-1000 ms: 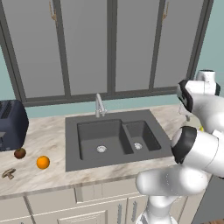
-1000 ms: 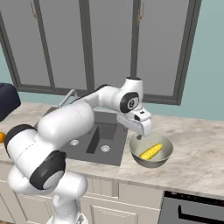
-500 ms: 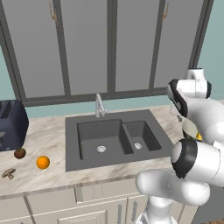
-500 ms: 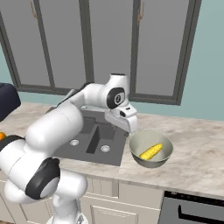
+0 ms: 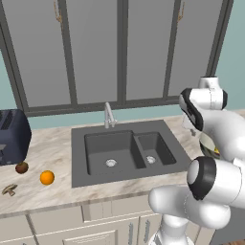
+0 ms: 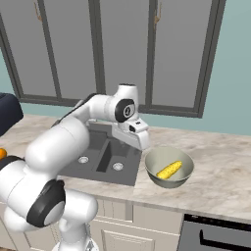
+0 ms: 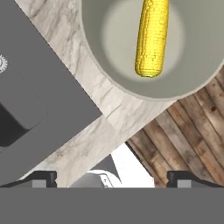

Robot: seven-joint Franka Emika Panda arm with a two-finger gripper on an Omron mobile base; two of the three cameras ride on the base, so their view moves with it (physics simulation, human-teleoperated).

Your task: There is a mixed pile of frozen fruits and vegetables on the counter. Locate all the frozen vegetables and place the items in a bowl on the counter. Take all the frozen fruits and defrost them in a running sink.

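A short yellow corn cob (image 6: 169, 170), its kernels in bumpy rows, lies inside the wide, shallow, smooth grey-green bowl (image 6: 184, 162) on the beige marbled counter (image 6: 220, 166), just right of the dark matte double-basin sink (image 5: 124, 150) with its slim silver faucet (image 5: 109, 115). Above the strip of counter between sink and bowl hangs the gripper (image 7: 112, 177), its dark fingertips (image 7: 43, 177) spread wide with nothing between them. Far along the counter to the left, a bright orange ball (image 5: 47, 177), a darker brown round fruit (image 5: 21, 167) and a small tan capped mushroom (image 5: 9, 190) sit near one another but apart, beside a dark blue boxy toaster (image 5: 13, 136).
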